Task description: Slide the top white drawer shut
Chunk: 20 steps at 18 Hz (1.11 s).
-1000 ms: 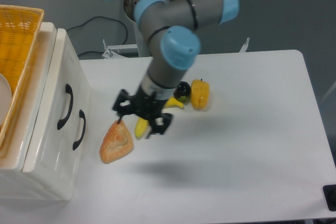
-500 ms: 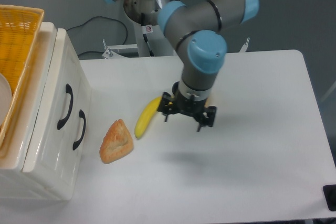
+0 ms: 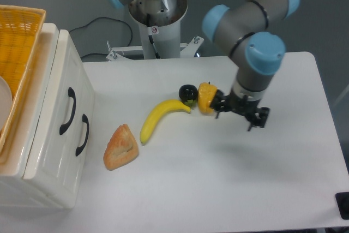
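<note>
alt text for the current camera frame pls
Robot arm's gripper hangs over the table's right half, far from the white drawer unit at the left edge, whose top drawer looks closed. Between them lie a banana, a pastry, a yellow pepper and a dark round item.

Bright, even overhead light; soft shadows, sharp.
</note>
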{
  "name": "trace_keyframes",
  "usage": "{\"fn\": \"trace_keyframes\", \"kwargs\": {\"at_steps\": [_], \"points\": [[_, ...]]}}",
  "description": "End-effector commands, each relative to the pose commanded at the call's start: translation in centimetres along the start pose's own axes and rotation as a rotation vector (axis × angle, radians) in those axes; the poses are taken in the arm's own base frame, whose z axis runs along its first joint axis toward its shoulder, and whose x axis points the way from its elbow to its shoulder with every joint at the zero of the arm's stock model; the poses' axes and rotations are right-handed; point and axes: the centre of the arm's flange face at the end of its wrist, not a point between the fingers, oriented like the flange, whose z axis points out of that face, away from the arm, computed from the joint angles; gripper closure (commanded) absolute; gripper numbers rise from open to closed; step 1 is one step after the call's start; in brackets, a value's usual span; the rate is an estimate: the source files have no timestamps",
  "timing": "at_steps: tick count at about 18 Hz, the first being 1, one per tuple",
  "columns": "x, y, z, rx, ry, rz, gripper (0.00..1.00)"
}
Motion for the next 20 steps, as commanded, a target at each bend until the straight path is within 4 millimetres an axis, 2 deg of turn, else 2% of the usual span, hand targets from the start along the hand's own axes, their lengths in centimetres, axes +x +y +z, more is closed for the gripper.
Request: {"fn": "trace_keyframes", "kwargs": {"at_steps": [6,12,16,20], "points": [[-4.0,3.4,0.9,0.0,-0.012,0.155,0.0],[-7.4,7.4,1.9,0.0,-0.017,0.209,0.0],[-9.0,8.4,2.6,0.0,-0.03,0.201,0.0],[-9.4,8.9,2.6,0.003,-0.03,0.189,0.0]]}}
